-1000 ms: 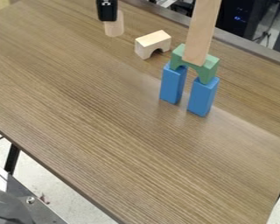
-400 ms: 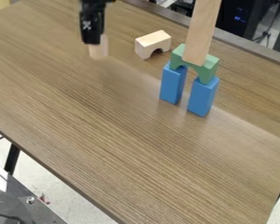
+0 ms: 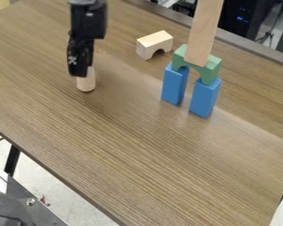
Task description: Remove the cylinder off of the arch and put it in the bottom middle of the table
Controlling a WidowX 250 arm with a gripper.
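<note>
The black gripper (image 3: 82, 70) hangs over the left part of the table, shut on the light wooden cylinder (image 3: 86, 83). The cylinder is upright, its lower part showing beneath the gripper and its top hidden by it. To the right and farther back, the natural wood arch (image 3: 154, 43) lies on the table with nothing on top. A second, green arch (image 3: 197, 64) bridges two upright blue blocks (image 3: 204, 97).
A tall wooden plank (image 3: 203, 33) stands at the green arch, to the right of the gripper. The wooden table (image 3: 138, 150) ends in a slanting edge at the lower left. Dark equipment stands behind the far edge.
The gripper has come forward and a little left from the table's back, carrying the cylinder with it. Arches, blue blocks and plank have kept their places.
</note>
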